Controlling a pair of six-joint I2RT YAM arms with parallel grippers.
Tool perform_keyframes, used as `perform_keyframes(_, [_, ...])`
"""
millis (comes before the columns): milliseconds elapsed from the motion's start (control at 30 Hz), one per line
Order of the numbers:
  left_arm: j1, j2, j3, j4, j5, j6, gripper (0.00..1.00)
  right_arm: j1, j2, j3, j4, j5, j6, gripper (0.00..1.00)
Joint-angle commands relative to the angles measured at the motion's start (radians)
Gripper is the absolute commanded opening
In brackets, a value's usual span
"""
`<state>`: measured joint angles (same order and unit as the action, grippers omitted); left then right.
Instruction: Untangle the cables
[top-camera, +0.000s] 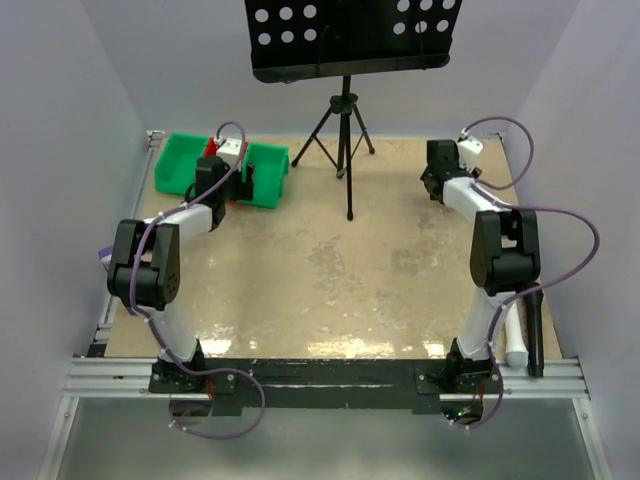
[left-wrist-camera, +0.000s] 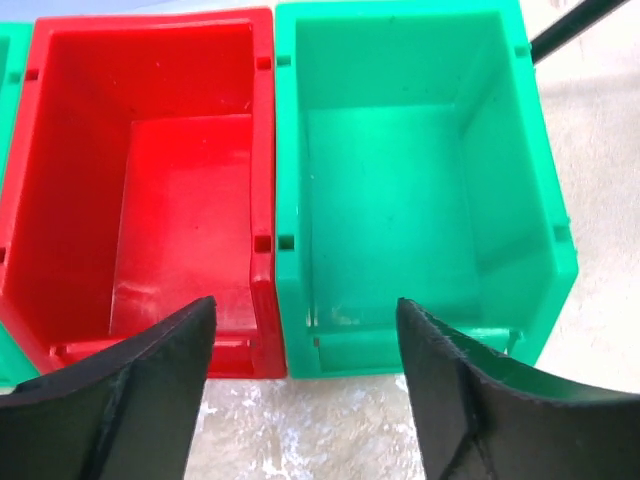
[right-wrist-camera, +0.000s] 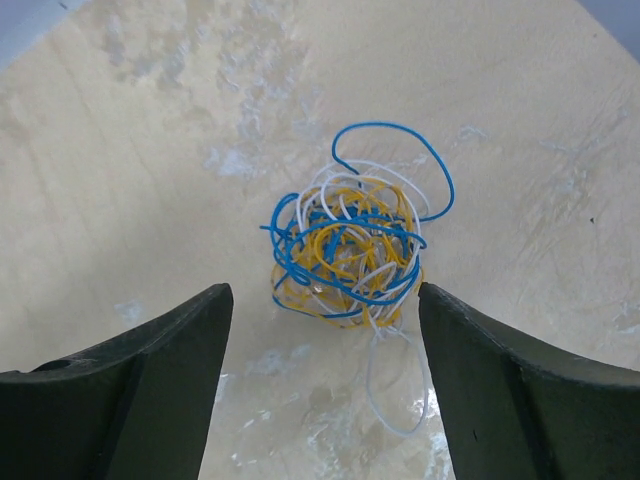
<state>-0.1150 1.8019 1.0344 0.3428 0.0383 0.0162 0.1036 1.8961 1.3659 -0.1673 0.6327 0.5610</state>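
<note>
Lying balled up, cables (right-wrist-camera: 345, 250) sit before wide-spread right gripper (right-wrist-camera: 322, 292) (white loop (right-wrist-camera: 367, 385) trailing toward it).

no readable text, labels or numbers anywhere — nothing legible on any surface.

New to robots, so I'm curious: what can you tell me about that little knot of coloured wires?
The ball of thin blue, yellow and white wires is a loose, knotted clump of floppy strands, seemingly plastic-coated. One blue loop arches out on its far side; a white loop trails toward the camera. It lies on the pale worn tabletop; the open right gripper is not touching it.
</note>
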Motion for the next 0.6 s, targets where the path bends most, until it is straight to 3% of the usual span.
perform_keyframes(0, [-0.006,0.031,0.113,0.010,0.021,-0.007,0.85,-0.012,0.073,0.041,-0.037,0.035,-0.004,0.77])
perform_keyframes(167, [-0.006,0.134,0.232,-0.025,0.014,-0.007,0.84,-0.021,0.141,0.050,-0.014,-0.013,-0.021,0.67])
perform_keyframes(300, [-0.006,0.211,0.299,-0.048,-0.023,-0.005,0.73,-0.021,0.147,0.030,0.002,-0.054,-0.012,0.53])
perform_keyframes(467, [-0.006,0.251,0.306,-0.062,-0.034,0.004,0.51,-0.019,0.084,-0.056,0.032,-0.090,0.000,0.36])
perform_keyframes(567, [-0.005,0.252,0.305,-0.068,-0.070,0.002,0.38,-0.007,0.025,-0.120,0.055,-0.117,0.017,0.32])
